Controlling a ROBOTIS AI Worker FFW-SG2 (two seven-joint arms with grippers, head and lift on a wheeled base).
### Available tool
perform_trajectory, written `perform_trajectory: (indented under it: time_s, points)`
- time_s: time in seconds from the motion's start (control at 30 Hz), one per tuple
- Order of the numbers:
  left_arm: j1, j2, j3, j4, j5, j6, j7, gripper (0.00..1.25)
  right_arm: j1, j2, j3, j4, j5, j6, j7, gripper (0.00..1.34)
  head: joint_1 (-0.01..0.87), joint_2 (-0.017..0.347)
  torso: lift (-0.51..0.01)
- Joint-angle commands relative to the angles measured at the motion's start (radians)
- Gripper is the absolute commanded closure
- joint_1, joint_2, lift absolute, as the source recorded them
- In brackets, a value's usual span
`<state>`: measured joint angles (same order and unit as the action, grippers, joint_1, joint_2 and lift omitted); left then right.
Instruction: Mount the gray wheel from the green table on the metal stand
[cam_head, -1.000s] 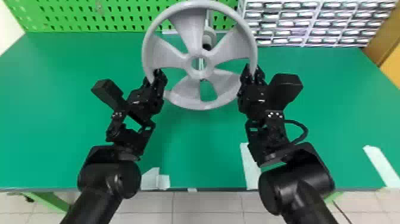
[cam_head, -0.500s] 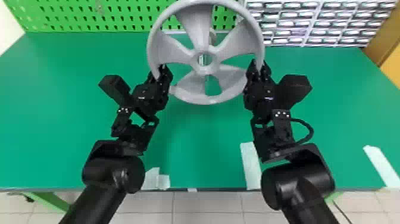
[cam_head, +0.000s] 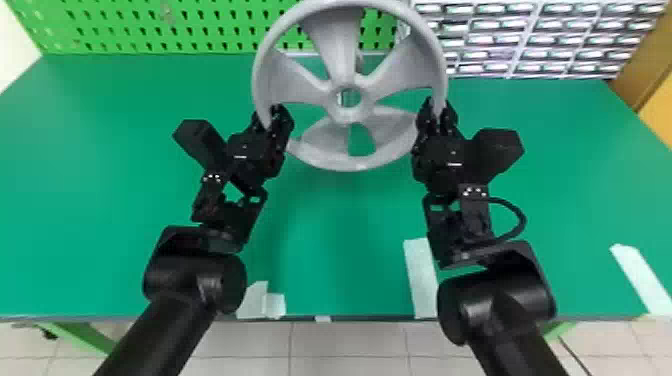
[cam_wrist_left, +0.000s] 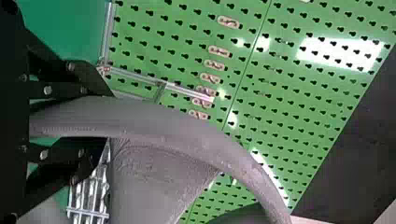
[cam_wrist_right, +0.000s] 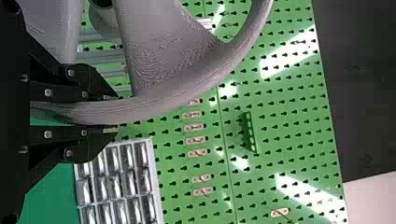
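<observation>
The gray wheel is held between 2 pairs of jaws: the left gripper is closed on 1 side of its rim and the right gripper on the opposite side, with a finger on each face of the rim in both wrist views. The wheel is raised off the green table, its face turned toward the robot and most of its disc reaching above and beyond both sets of jaws, with its lower rim between them. Compared with the frame from 1 s ago, both grippers and the wheel have shifted together toward the robot's right and farther out over the table; the grip looks the same. Back then a fitting of the metal stand showed between the upper spokes; now only a small part of it shows past 1 spoke. In the left wrist view the bars of the metal stand are beyond the jaws and the rim, apart from the fingers. Beyond the jaws stands a green pegboard, and a rack of small drawers lies past the right gripper.
</observation>
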<state>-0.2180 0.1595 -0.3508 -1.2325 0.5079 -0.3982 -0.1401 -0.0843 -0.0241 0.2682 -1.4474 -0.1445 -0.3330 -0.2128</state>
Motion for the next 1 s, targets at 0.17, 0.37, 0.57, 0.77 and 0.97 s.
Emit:
perform_trajectory:
  time_s: [0.17, 0.37, 0.57, 0.77, 0.97]
  points:
    - [-0.04, -0.011, 0.015, 0.065, -0.048, -0.031, -0.022, 0.97, -0.032, 0.006, 0.0, 0.065, 0.013, -0.064, 0.003, 1.1, 0.868, 0.052, -0.093]
    - [-0.066, -0.014, 0.013, 0.111, -0.054, -0.061, -0.022, 0.97, -0.052, 0.009, 0.005, 0.096, 0.017, -0.086, 0.003, 1.1, 0.868, 0.052, -0.093]
    - [-0.084, -0.018, 0.016, 0.139, -0.071, -0.07, -0.022, 0.97, -0.063, 0.01, 0.011, 0.116, 0.02, -0.104, 0.003, 1.1, 0.868, 0.052, -0.093]
    - [-0.106, -0.024, 0.018, 0.179, -0.08, -0.082, -0.022, 0.97, -0.077, 0.012, 0.011, 0.136, 0.023, -0.118, 0.003, 1.1, 0.868, 0.052, -0.093]
    - [-0.13, -0.028, 0.023, 0.211, -0.086, -0.09, -0.022, 0.97, -0.092, 0.013, 0.016, 0.154, 0.023, -0.127, 0.003, 1.1, 0.868, 0.052, -0.093]
